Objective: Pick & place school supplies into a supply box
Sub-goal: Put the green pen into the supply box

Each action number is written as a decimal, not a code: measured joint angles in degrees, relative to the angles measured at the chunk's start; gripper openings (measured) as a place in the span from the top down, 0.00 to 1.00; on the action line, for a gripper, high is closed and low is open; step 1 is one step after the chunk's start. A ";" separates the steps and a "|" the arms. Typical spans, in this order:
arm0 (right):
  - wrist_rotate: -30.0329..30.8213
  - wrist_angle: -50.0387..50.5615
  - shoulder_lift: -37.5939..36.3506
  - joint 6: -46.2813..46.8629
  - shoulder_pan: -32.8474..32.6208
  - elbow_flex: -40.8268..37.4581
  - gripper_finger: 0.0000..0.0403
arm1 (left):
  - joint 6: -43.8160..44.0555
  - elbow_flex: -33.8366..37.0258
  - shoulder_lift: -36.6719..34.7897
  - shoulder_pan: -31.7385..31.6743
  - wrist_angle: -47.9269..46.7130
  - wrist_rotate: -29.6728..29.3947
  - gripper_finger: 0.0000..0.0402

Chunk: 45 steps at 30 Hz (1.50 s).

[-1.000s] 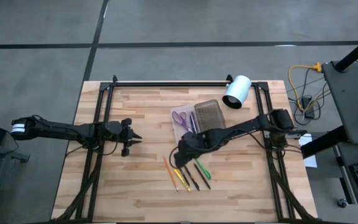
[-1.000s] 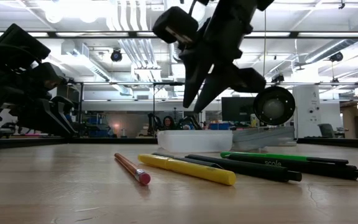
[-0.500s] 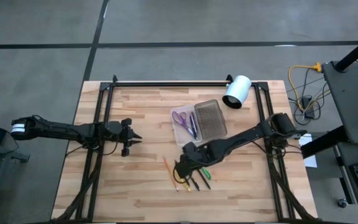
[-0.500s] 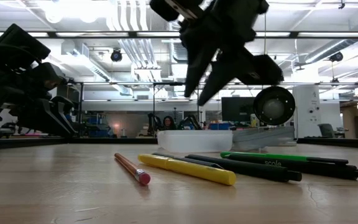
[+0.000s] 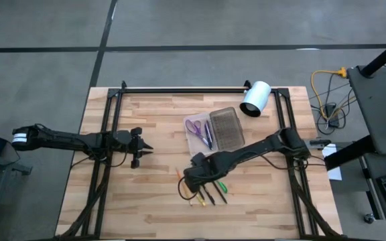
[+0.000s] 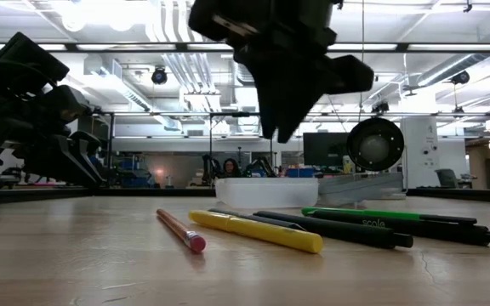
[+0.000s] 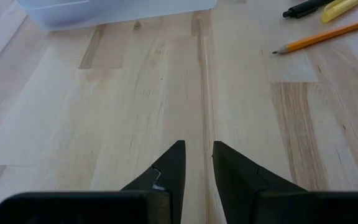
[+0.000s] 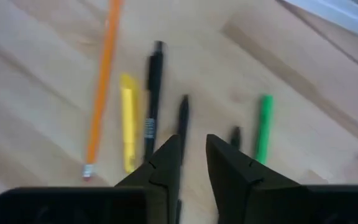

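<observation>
Several pens and pencils lie side by side on the wood: an orange pencil (image 8: pixel 101 87), a yellow one (image 8: pixel 128 127), dark pens (image 8: pixel 153 93) and a green pen (image 8: pixel 264 127). My right gripper (image 5: pixel 190 181) hangs above them, pointing down, open by a narrow gap, with nothing between its fingers (image 8: pixel 166 158). The clear supply box (image 5: pixel 213 130) lies farther back. In its tray are the purple scissors (image 5: pixel 194 126) and a pen. My left gripper (image 5: pixel 145 148) waits at the table's left, open by a narrow gap, holding nothing.
A white cylinder (image 5: pixel 255 98) lies at the far right, behind the box. Black frame rails (image 5: pixel 106 134) run along both table sides and the far edge. Bare wood lies between the two grippers and along the near edge.
My right gripper has moved from beside the supply box toward the table's near edge. It now stands over the row of pens and has tipped to point more steeply down. The pens and the box have not moved.
</observation>
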State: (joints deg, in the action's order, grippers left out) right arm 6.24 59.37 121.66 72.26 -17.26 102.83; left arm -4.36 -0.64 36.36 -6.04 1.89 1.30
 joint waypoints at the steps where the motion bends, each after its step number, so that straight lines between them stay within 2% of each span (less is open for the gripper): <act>1: 0.02 0.40 0.18 0.13 -0.13 0.08 0.83 | 0.00 0.00 0.00 0.00 0.02 0.01 0.83; 11: 0.00 1.42 0.88 -0.25 -0.28 -1.55 0.80 | 0.00 0.00 0.00 0.00 0.01 0.01 0.83; 19: 2.23 4.94 0.88 1.85 -0.34 -2.02 0.79 | 0.00 0.00 0.00 0.01 0.00 0.01 0.83; 33: 3.17 5.75 0.33 5.60 0.20 -2.90 0.83 | 0.00 0.00 0.00 0.00 0.00 0.00 0.83; 45: 1.35 4.16 -0.85 7.01 0.16 -8.53 0.79 | 0.00 0.00 0.00 0.00 0.00 0.00 0.83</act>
State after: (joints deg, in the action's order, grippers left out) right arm 7.60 63.53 120.81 79.26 -17.10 94.30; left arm -4.36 -0.64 36.36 -6.04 1.89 1.30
